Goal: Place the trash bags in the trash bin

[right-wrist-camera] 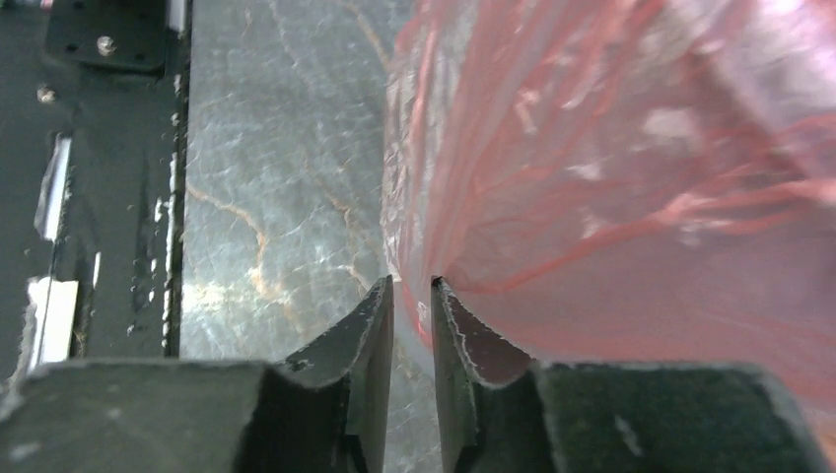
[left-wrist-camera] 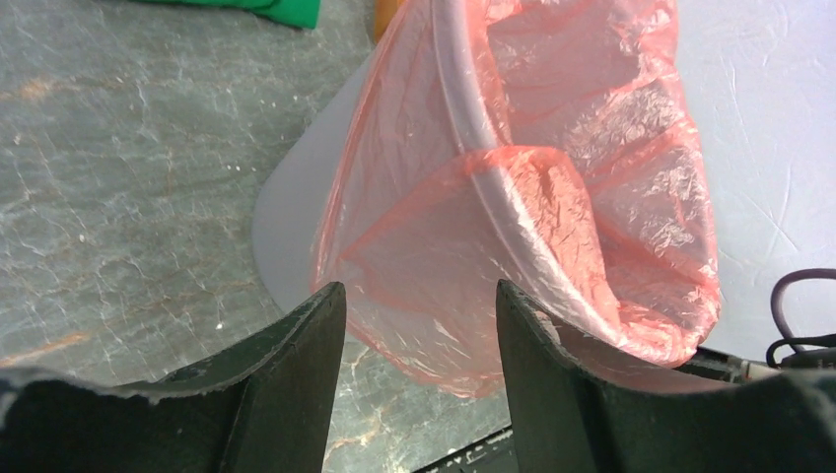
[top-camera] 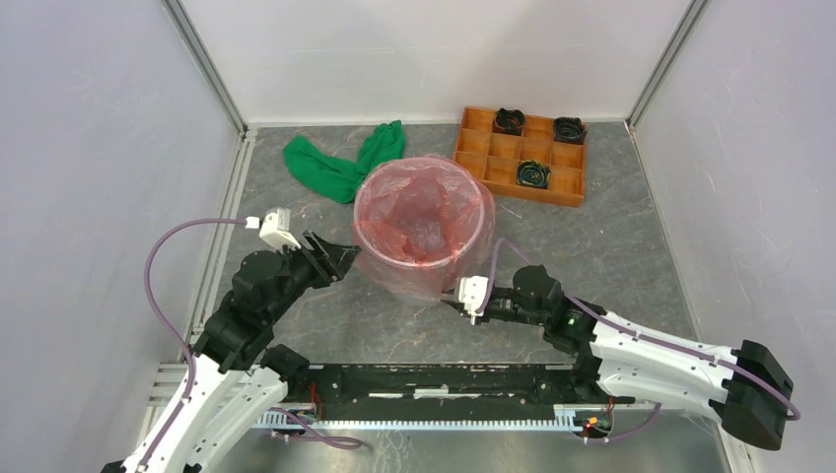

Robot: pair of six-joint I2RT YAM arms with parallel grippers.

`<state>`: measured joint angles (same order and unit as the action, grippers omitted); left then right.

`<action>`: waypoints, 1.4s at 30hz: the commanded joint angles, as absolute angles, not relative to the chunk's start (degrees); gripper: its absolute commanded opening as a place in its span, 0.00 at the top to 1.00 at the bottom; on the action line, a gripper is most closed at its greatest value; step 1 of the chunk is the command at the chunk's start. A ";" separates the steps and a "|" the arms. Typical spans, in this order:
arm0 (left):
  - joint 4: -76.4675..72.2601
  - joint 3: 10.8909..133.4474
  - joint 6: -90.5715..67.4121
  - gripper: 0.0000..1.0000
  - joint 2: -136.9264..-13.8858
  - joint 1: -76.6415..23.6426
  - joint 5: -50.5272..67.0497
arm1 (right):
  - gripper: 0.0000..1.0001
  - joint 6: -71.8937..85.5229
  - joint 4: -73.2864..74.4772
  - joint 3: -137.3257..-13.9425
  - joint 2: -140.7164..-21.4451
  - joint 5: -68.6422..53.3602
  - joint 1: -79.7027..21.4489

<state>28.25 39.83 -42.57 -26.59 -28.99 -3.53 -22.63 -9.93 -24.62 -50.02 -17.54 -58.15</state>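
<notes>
The grey marbled table (top-camera: 611,246) filled the enclosure floor, with the left arm (top-camera: 246,305) and the right arm (top-camera: 641,350) reaching in from its near edge toward the middle. There the round light grey trash bin (left-wrist-camera: 286,232) stood upright, lined by the thin red-orange trash bag (top-camera: 422,225). The film sank in crumpled folds inside the bin, was turned over the paler rim and hung as a loose skirt down the outside wall. On the left side a strip of bare wall showed below it. Behind the bin to the right, close beside it, the orange-brown wooden tray (top-camera: 503,173) lay flat. The green cloth (top-camera: 335,166) sprawled behind and to the left, its nearest fold just beside the bin. Neither lay between the arms and the bin. The left gripper (left-wrist-camera: 419,296) sat at the bin's left side with its jaws spread wide, the draped film and rim just ahead of the gap; contact could not be judged. The right gripper (right-wrist-camera: 412,294) was low at the bin's near side, its jaws drawn almost together just short of the hanging edge of the film. Three dark round pieces (top-camera: 533,173) sat in separate compartments of the tray.
</notes>
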 commanded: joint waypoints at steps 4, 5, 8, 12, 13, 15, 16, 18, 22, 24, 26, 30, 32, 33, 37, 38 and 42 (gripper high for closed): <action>28.08 38.04 -46.80 0.35 -25.35 -28.86 -5.97 | 0.46 -11.49 -0.80 -32.74 -45.74 -13.86 -58.52; 28.20 37.75 -46.63 0.35 -24.93 -28.91 -7.15 | 0.43 -10.34 3.88 -33.88 -44.49 -13.66 -58.50; 27.89 36.32 -46.57 0.27 -24.66 -28.86 -9.79 | 0.33 -7.57 12.08 -35.99 -39.58 -7.34 -58.53; 26.84 35.15 -46.54 0.27 -28.12 -28.91 -11.33 | 0.18 -2.96 16.50 -36.93 -32.88 11.12 -58.51; 26.62 35.07 -46.71 0.27 -29.28 -28.85 -11.88 | 0.20 -1.91 17.99 -37.59 -32.37 16.82 -58.47; 25.41 35.22 -46.96 0.26 -31.40 -28.86 -11.82 | 0.33 -0.58 20.99 -38.90 -32.74 28.76 -58.39; 24.60 35.24 -47.24 0.25 -32.32 -28.91 -11.13 | 0.39 -0.10 22.08 -39.33 -33.25 34.52 -58.38; 22.84 35.39 -47.52 0.24 -34.02 -28.88 -10.09 | 0.39 2.14 22.73 -40.21 -35.06 43.16 -58.03; 21.42 36.14 -47.61 0.23 -37.25 -28.91 -8.54 | 0.38 0.64 15.95 -43.26 -37.96 43.26 -53.05; 21.01 36.17 -48.12 0.23 -38.05 -28.87 -7.89 | 0.40 0.51 12.29 -45.78 -40.85 37.63 -46.80; 20.60 36.13 -48.65 0.23 -38.40 -28.90 -6.92 | 0.40 0.47 9.11 -47.99 -44.80 27.05 -38.16; 20.30 36.14 -48.95 0.22 -38.36 -28.92 -6.05 | 0.39 3.24 2.18 -50.36 -50.98 7.93 -28.92; 20.06 36.26 -48.96 0.22 -38.56 -28.88 -5.66 | 0.37 4.02 1.38 -51.76 -54.03 4.39 -28.17; 20.09 36.37 -48.96 0.22 -38.70 -28.85 -5.48 | 0.35 4.34 0.96 -52.15 -55.28 2.72 -27.83; 20.10 35.98 -48.63 0.22 -38.68 -28.88 -5.60 | 0.25 6.24 -2.72 -50.44 -56.34 -1.72 -26.33; 20.00 35.66 -48.53 0.22 -38.68 -28.87 -5.70 | 0.24 6.46 -3.56 -49.97 -56.46 -2.18 -26.02; 19.08 34.66 -48.34 0.22 -39.28 -28.84 -5.19 | 0.25 6.48 -6.11 -48.97 -59.08 -5.22 -24.70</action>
